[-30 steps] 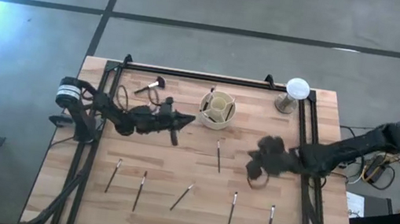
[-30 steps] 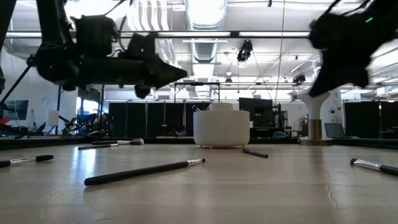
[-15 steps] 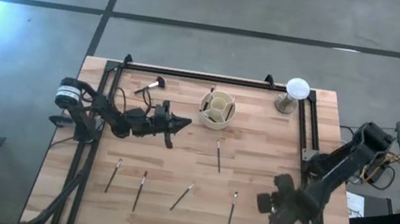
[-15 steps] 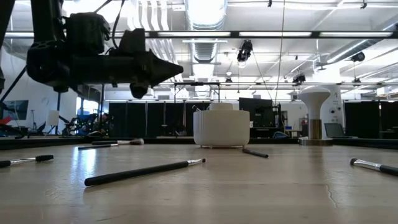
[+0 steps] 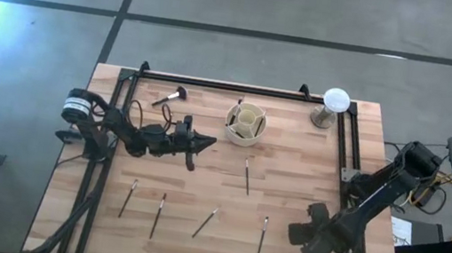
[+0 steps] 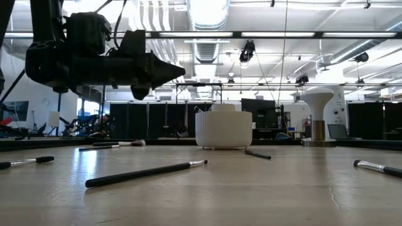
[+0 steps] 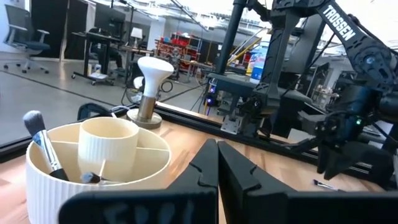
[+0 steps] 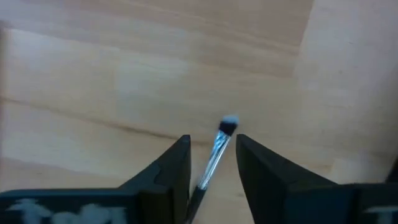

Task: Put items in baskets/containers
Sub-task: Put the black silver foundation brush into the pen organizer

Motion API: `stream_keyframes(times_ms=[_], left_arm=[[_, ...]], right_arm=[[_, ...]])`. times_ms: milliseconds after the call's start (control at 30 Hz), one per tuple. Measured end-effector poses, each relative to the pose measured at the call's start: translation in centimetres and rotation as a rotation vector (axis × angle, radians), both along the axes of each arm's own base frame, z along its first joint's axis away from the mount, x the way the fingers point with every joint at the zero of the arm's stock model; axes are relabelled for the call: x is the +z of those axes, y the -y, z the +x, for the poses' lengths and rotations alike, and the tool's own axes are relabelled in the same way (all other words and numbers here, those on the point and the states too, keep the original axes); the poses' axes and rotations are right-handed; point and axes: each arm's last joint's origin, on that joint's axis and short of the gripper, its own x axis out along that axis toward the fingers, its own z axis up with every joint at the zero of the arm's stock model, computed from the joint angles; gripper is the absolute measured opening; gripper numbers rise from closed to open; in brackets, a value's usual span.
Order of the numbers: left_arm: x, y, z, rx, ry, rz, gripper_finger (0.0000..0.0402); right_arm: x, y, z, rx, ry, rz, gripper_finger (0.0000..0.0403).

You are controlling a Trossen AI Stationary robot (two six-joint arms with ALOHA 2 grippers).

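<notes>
The table [image 5: 287, 198] is a pale wooden top with a dark frame along its edges.

The left arm reaches in from the left edge. Its end effector [image 5: 206, 142] hangs above the table left of the holder, fingers pressed together and empty; the left wrist view shows the two fingers [image 7: 208, 171] meeting in a closed point aimed just right of the holder.

The right arm comes in from the right edge and bends down to the near right corner. Its end effector [image 8: 211, 152] is low over the wood, fingers spread, with a brush [image 8: 219, 149] lying between them, its small pale tip pointing away from the wrist. Whether the fingers touch the brush cannot be told.

The cream holder [image 5: 245, 123] stands at the far middle of the table. It has a ribbed wall, an inner cup and dividers, and a few brushes already stand in it [image 7: 46, 146].

A white globe [image 5: 334, 100] on a stand sits at the far right corner.

A fluffy-headed brush [image 5: 169, 97] lies at the far left, beyond the left end effector.

Five thin brushes lie loose on the near half of the table: one just near of the holder [image 5: 247, 176], and a row across the near side [image 5: 127, 197] [image 5: 158, 215] [image 5: 206, 221] [image 5: 262, 238].
</notes>
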Motion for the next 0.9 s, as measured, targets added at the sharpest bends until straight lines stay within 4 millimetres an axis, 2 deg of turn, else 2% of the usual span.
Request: stream_keyframes(times_ms=[300, 533, 900], left_arm=[[-0.1, 0.0, 0.0, 0.001, -0.007, 0.001, 0.0], [-0.1, 0.0, 0.1, 0.0, -0.011, 0.0, 0.0], [-0.1, 0.0, 0.1, 0.0, -0.014, -0.001, 0.0]], right_arm=[[-1.5, -0.4, 0.2, -0.003, -0.03, -0.004, 0.0128], [-2.6, -0.5, 0.6, 0.002, -0.037, -0.019, 0.0092], [-2.5, -0.6, 0.9, 0.063, -0.006, -0.031, 0.0026]])
